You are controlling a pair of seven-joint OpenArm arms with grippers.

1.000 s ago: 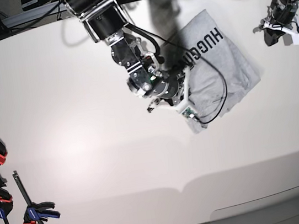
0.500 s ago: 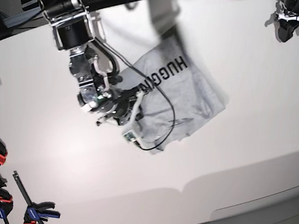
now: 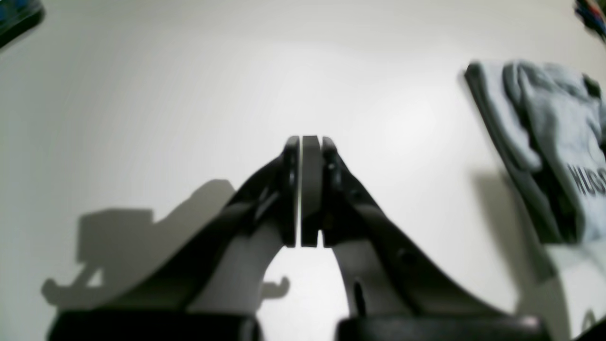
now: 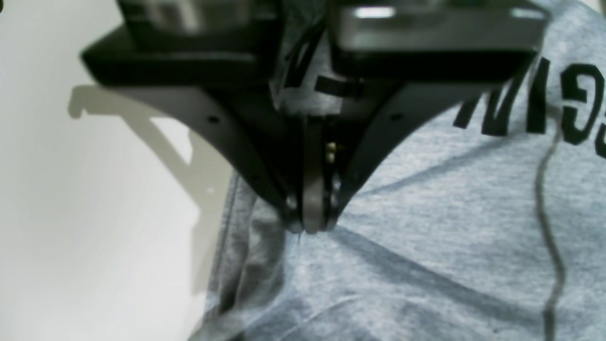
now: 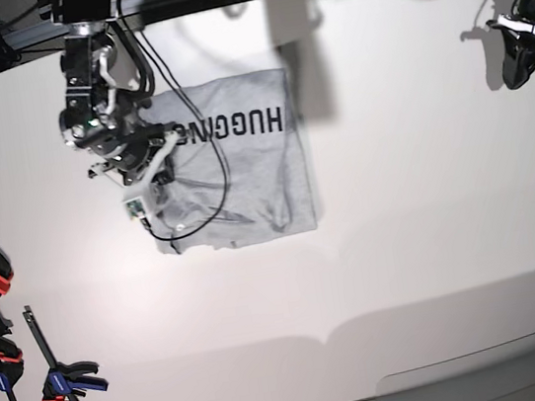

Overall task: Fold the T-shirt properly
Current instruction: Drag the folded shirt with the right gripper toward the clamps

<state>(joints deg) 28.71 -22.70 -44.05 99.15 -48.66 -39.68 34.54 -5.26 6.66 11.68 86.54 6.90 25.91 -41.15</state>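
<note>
The folded T-shirt [image 5: 233,170] is held pinched at its edge by the closed jaws of the right gripper [image 4: 310,227], seemingly for repositioning near the bench's [image 5: 403,241] far-left corner, while the left gripper [image 3: 303,189] is parked shut and empty.

The left gripper [image 3: 303,189] hangs over the pale table [image 3: 165,94] with its jaws pressed together and nothing between them. Its shadow falls on the table to the gripper's left. Well off to the gripper's right lies the grey T-shirt [image 3: 549,142], bunched in folds, with black lettering at its edge.
</note>
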